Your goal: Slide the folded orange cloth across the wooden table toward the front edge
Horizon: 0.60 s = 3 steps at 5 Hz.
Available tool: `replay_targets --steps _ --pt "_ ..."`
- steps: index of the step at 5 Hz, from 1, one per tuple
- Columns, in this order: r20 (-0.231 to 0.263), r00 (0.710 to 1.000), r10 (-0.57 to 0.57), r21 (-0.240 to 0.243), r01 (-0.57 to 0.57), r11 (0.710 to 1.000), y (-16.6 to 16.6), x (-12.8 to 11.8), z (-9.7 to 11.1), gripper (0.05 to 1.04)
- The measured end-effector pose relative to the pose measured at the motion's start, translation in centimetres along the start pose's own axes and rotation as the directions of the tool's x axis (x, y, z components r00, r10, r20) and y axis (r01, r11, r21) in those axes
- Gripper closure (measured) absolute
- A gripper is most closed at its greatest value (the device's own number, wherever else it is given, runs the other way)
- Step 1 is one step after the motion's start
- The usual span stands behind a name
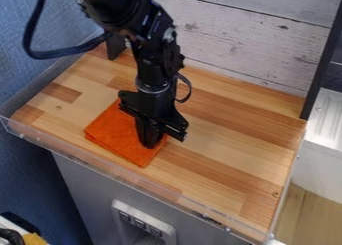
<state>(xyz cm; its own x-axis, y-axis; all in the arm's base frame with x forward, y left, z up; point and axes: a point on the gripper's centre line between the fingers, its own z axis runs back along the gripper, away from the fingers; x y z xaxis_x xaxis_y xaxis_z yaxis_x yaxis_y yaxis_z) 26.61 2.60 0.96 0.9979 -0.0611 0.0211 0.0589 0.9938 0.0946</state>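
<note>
The black gripper [151, 143] points down over the right part of a folded orange cloth [117, 134], its tip at or just above the fabric. The cloth lies as a rough square, turned at an angle, on the left half of the wooden surface [227, 134]. The arm and gripper hide the cloth's upper right side. Whether the cloth is pinched or only touched cannot be made out.
A clear raised edge [133, 181] runs along the front of the wooden surface. Behind stands a whitewashed plank wall [247, 34], with a dark upright post [322, 59] at the right. A white power strip [143, 224] is on the grey front below.
</note>
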Motion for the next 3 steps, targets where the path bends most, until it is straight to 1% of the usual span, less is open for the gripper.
replay_targets --steps 1,2,3 --pt "-0.045 0.999 -0.012 -0.014 0.012 1.0 -0.3 0.2 0.2 1.004" --pt "-0.101 0.995 -0.025 -0.045 0.021 0.999 -0.9 -0.1 0.8 0.855" --pt "-0.127 0.992 -0.018 -0.082 0.008 0.997 -1.8 0.4 1.9 0.604"
